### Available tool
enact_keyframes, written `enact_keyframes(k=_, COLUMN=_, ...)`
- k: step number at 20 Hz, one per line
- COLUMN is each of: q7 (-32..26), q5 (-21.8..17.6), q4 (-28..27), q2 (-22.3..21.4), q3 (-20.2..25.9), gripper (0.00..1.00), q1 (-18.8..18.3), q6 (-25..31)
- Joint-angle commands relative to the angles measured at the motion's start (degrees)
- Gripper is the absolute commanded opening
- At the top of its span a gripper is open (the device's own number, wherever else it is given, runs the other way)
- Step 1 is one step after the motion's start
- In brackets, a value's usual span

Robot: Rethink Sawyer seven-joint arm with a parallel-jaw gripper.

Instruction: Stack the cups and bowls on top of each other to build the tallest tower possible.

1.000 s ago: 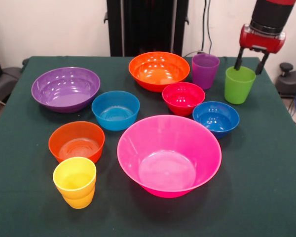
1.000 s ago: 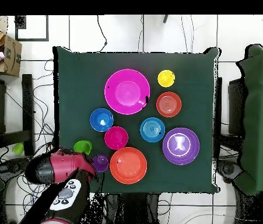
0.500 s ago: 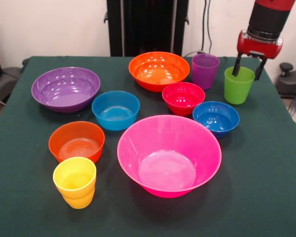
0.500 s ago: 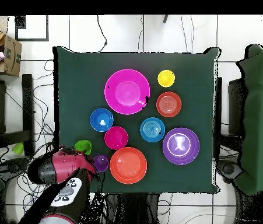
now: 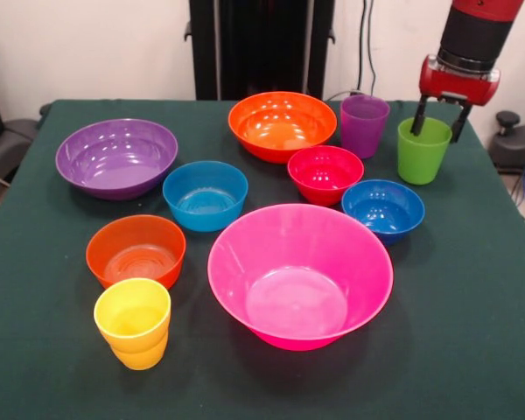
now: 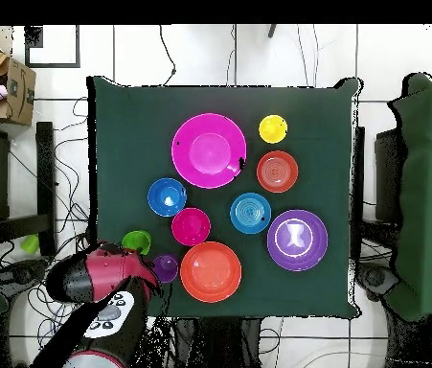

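- No tower is standing yet; every cup and bowl is sitting apart on the dark green cloth-covered worktop (image 5: 472, 332).
- The red and black claw (image 5: 439, 116) is hanging over the glossy lime green plastic tumbler (image 5: 423, 150) at the worktop's far corner, on the right of the front view.
- Its fingers are spread: one dark finger (image 5: 418, 115) is showing over the cup's mouth, the other outside the right rim, so they are straddling the cup's right wall. Whether either is touching the plastic, I cannot tell.
- The lime green tumbler is resting upright on the worktop, just beside the glossy purple plastic tumbler (image 5: 364, 125).
- The wide glossy pink plastic bowl (image 5: 299, 273) is sitting near the front, well apart from the claw, likely the base.
- The glossy yellow plastic tumbler (image 5: 133, 322) is standing at the near left corner, beside the small glossy orange plastic bowl (image 5: 136, 250).
- Step in hand, by my reading: lining up a grasp on the green cup.
- The next move is calling for a descent around the cup wall, a firm squeeze, then a lift clear of the purple neighbour.
- Risk: the smooth tapered wall may be slipping under a light grip.
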Motion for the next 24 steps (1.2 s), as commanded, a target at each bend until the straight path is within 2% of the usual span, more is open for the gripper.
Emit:
enact_keyframes(k=1, q7=10.0, q5=1.5, q4=0.7, q2=1.7, q3=4.8, gripper=1.0, q1=-1.3, q6=-2.9)
enact_keyframes(k=6, q7=11.0, q5=2.2, q4=0.0, q2=3.5, q3=4.5, gripper=1.0, q1=-0.3, q6=-4.8)
enact_keyframes(k=15, q7=11.9, q5=5.1, q4=-2.5, q2=4.2, q3=3.1, gripper=1.0, q1=3.1, q6=-2.8)
enact_keyframes(k=24, q7=11.3, q5=7.8, q4=-4.1, q2=5.2, q3=3.5, gripper=1.0, q1=4.2, q6=-2.1)
